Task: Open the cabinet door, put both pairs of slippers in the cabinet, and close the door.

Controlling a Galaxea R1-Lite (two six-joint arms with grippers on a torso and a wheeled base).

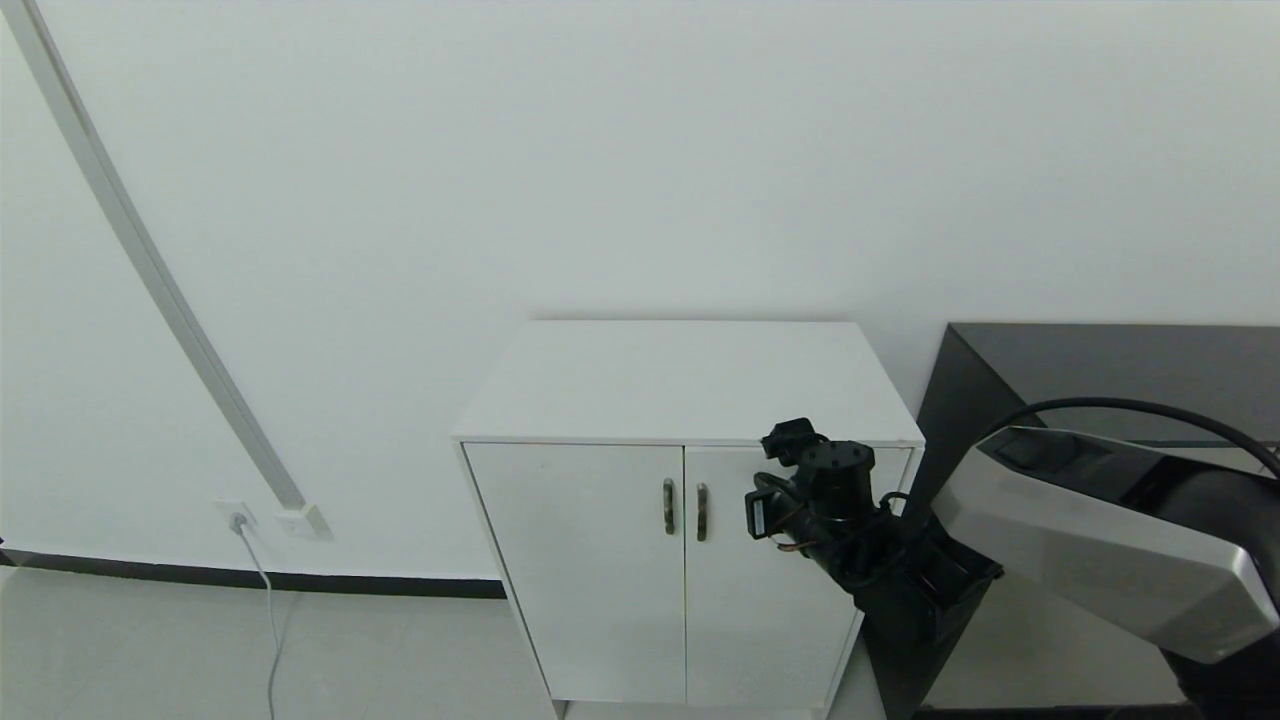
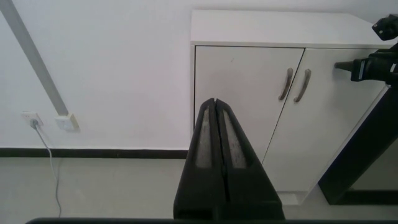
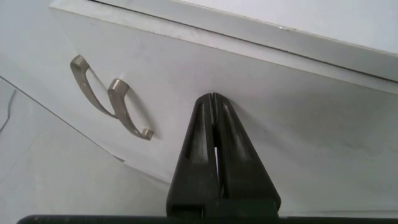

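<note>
white smooth-faced cabinet [image 1: 580,560], curved metal handles [image 1: 669,506], tapered black right pincer [image 3: 214,98]

left jaws pressed together before the closed cabinet [image 2: 239,93].

Left gripper [image 2: 214,109]: fingers pressed together; nothing between them
Right gripper [image 3: 214,102]: fingers closed flat against each other; holding nothing
Right arm [image 1: 1090,530]: stretched forward; its black wrist [image 1: 835,485] angled toward the robot's left
</note>
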